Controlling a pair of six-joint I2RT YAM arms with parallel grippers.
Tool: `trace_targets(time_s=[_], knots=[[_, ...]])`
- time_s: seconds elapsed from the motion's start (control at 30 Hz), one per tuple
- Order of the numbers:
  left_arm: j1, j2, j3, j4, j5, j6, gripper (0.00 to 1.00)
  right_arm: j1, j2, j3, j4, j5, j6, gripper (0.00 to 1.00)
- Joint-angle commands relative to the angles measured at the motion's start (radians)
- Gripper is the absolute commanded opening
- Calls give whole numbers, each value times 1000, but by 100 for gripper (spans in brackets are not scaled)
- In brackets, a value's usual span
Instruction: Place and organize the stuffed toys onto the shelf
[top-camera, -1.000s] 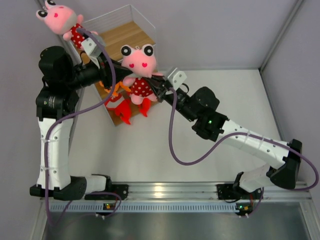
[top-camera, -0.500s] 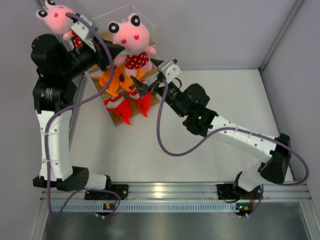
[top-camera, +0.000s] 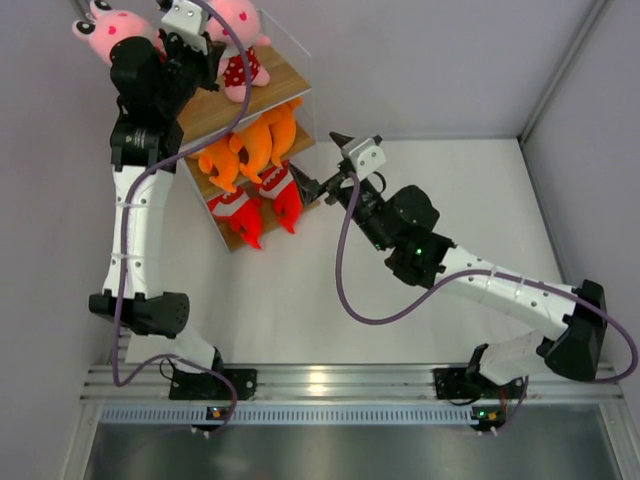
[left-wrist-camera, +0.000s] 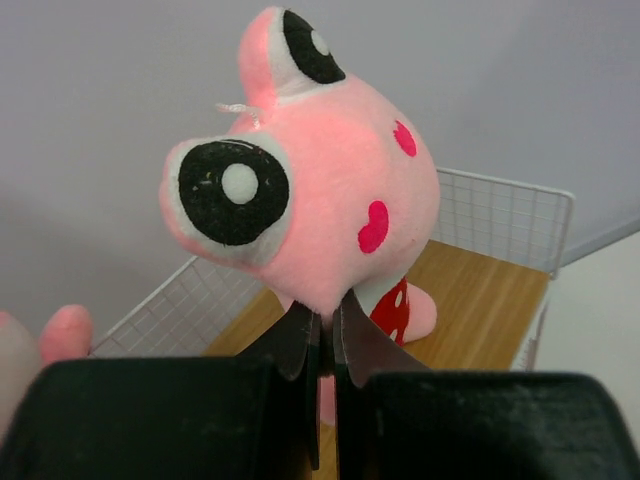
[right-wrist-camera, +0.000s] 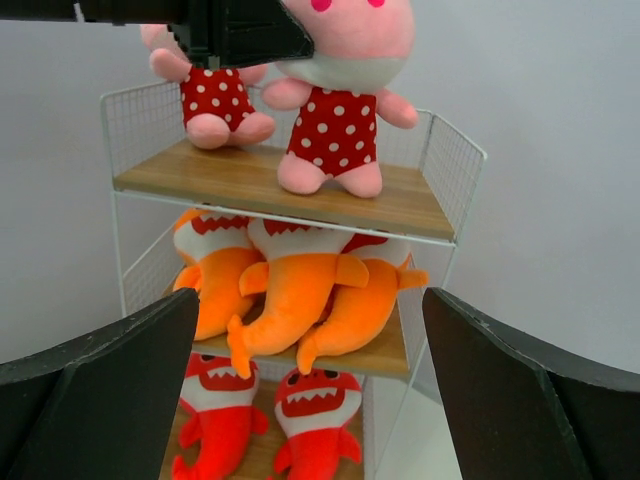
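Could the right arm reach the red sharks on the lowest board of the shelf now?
Probably yes. The right claw is open and faces the front of the shelf; nothing stands before the red sharks.

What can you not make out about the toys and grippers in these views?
Head of the far pink toy: right wrist, the left gripper covers it.
Tails of the red sharks: right wrist, the bottom edge cuts them.
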Motion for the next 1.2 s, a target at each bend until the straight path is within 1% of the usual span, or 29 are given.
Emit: trace_targets(time_s=[0.0,0.1,0.3,0.43,0.67,0.7,0.73,0.77,0.8,0.83,0.87,1.07,1.17], knots=[[10,29,51,139,-132,29,0,-10,-49,-39,35,38,26,94],[13,63,51,163,-164,49,0,-13,-54,-72,51,53,40,94],[30,115,64,206,-210,61,0,-15,-52,-80,31,53,46,94],[31,134,65,206,-200,80,0,-16,-43,-88,38,55,50,95],[42,149,67,214,-193,71,0,-16,-39,-92,32,42,66,95],[42,151,68,218,-212,69,5,-16,-39,-91,32,42,66,95],[42,151,67,222,-229,60,24,-15,-40,-91,32,41,66,95],[42,151,67,228,-252,51,33,-16,-40,-91,28,38,66,95],[42,148,67,234,-284,46,41,-16,-42,-91,25,35,66,95],[42,149,65,237,-284,45,45,-16,-42,-89,23,33,67,95],[42,145,65,237,-284,49,49,-16,-43,-89,21,29,70,95],[42,123,56,237,-284,57,52,-16,-40,-85,12,9,75,95],[42,109,48,235,-284,67,58,-16,-42,-88,8,4,81,95]])
